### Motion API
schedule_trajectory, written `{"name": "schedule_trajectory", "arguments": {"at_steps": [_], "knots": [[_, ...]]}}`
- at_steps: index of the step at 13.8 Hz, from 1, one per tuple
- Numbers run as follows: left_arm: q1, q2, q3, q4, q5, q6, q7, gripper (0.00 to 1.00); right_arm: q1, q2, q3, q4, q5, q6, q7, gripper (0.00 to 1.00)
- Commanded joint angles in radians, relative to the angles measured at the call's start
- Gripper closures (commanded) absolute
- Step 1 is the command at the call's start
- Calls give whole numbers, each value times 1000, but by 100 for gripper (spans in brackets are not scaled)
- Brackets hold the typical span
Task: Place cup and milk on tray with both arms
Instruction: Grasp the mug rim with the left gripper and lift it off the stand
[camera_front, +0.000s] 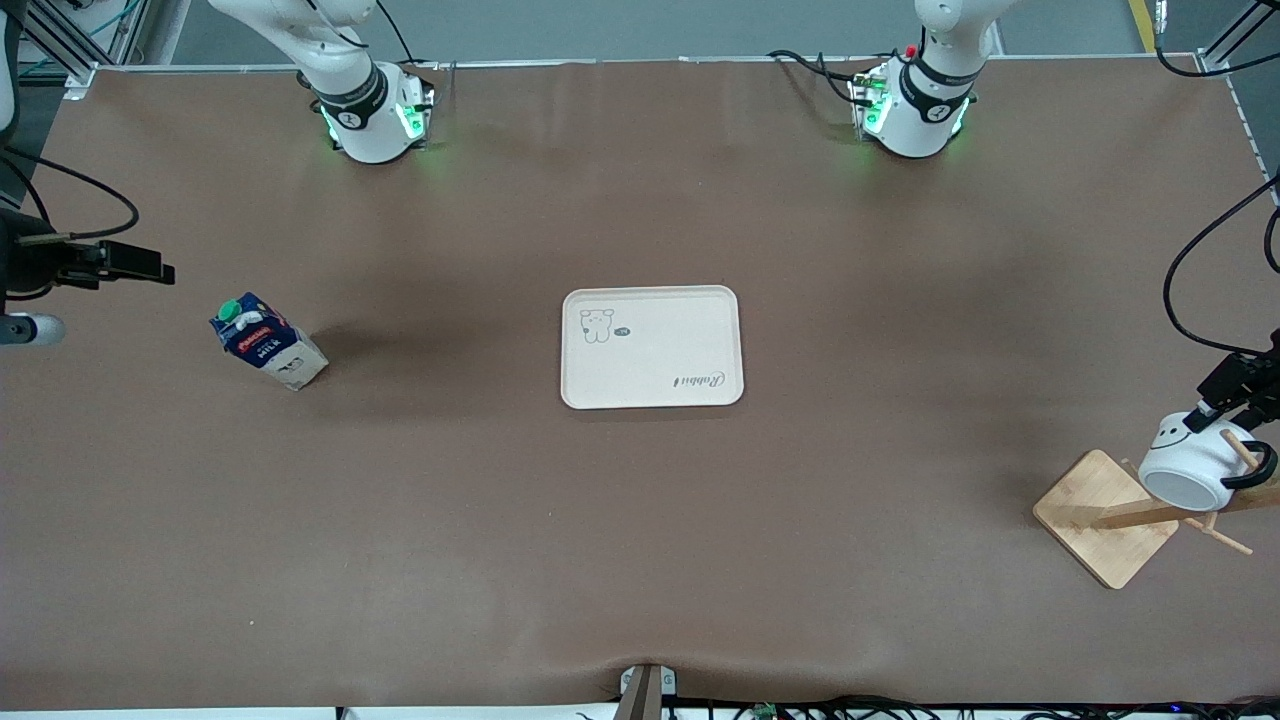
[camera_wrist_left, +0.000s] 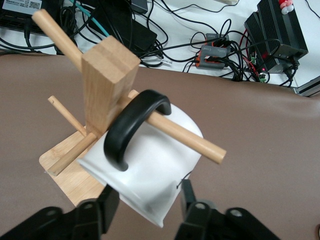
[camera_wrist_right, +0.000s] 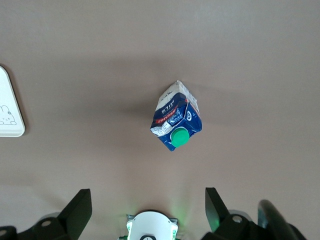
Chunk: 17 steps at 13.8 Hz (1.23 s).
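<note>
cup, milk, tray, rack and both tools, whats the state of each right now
cup: hanging by its handle on a peg of the rack, left tool's fingers on either side of it
milk: upright on the table, cap on, untouched
tray: flat, nothing on it
rack: upright, holding the cup
left tool: at the cup
right tool: open, above the milk

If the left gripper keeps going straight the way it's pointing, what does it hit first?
Probably the cup: its white body already sits between the left gripper's open fingers, hanging by its handle on a peg of the wooden rack. Contact itself isn't clear.
</note>
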<state>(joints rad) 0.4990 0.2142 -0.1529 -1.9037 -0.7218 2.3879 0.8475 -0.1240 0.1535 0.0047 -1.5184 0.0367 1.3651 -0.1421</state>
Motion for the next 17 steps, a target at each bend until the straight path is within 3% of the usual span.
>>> {"name": "schedule_trajectory", "arguments": {"at_steps": [1,3,6,9,11,14,17], "knots": [[3,8,-8,12,-25,11,27,61,-26,11,12,0,15,-41,2,0],[1,5,-10,12,-24,11,27,71,-26,20,12,4,3,-81,57,0],[0,1,-22,14,-24,10,27,79,-28,49,14,15,8,-75,93,0],[0,-2,-40,15,-24,10,27,100,-32,98,12,69,2,-57,98,0],[0,-4,-42,15,-22,8,28,100,-37,153,12,160,6,-60,125,0],[0,-28,-57,9,-21,-10,27,100,-31,163,18,175,43,-54,57,0],[9,-61,-54,11,-19,-133,13,100,-16,166,18,176,29,-57,-100,0]]}}
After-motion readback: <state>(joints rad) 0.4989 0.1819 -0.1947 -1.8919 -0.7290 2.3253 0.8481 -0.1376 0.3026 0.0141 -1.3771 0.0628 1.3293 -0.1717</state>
